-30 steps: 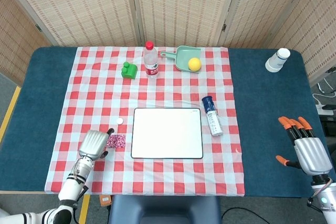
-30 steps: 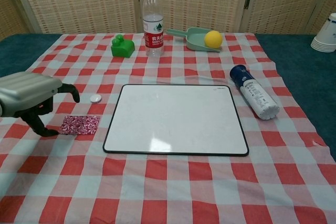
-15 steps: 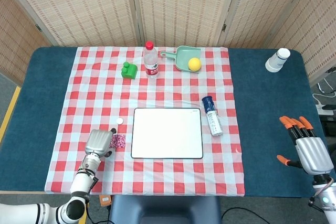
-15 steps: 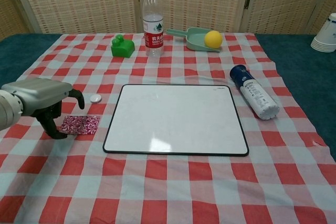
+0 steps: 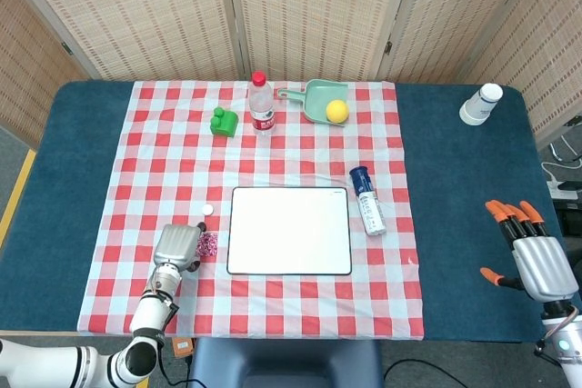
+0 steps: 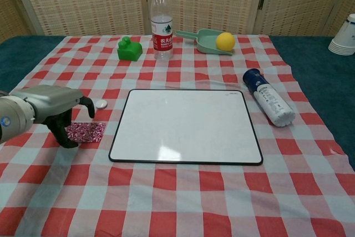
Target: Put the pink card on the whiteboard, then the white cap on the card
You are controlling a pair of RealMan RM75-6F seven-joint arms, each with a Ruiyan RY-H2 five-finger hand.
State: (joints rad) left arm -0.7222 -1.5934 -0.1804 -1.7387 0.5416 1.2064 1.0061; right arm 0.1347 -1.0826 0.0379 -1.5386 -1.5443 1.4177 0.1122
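- Two task items sit off the whiteboard (image 6: 185, 126): the card (image 6: 85, 132) lies flat on the cloth (image 6: 183, 192) just left of the board's left edge, and the cap (image 6: 101, 104) rests a little behind the card, near the board's upper left corner. Neither is placed yet.
- Left hand (image 6: 52, 106): you have it low over the card's left end, fingers curled downward, one dark fingertip at the card's near edge and another arched toward the cap. I judge this a pinch being set up at the edge, since a flat card offers no other purchase. Whether the card is actually gripped, I cannot tell.
- Right hand (image 5: 531, 256): parked well off to the right over the bare blue table (image 5: 464, 206), fingers spread, holding nothing; it is out of the chest view.
- Board: bare, nothing on it, lying square at the cloth's middle and ready to receive the card.
- Containers: the scoop (image 6: 204, 40) at the back holds one yellow ball (image 6: 225, 40); the bottle (image 6: 161, 21) stands upright with its red lid on; the cups (image 5: 479, 104) stand stacked, upside down, at the far right corner.
- Others: a green block (image 6: 128, 49) beside the bottle, and a tube (image 6: 268, 104) lying on its side just right of the board.
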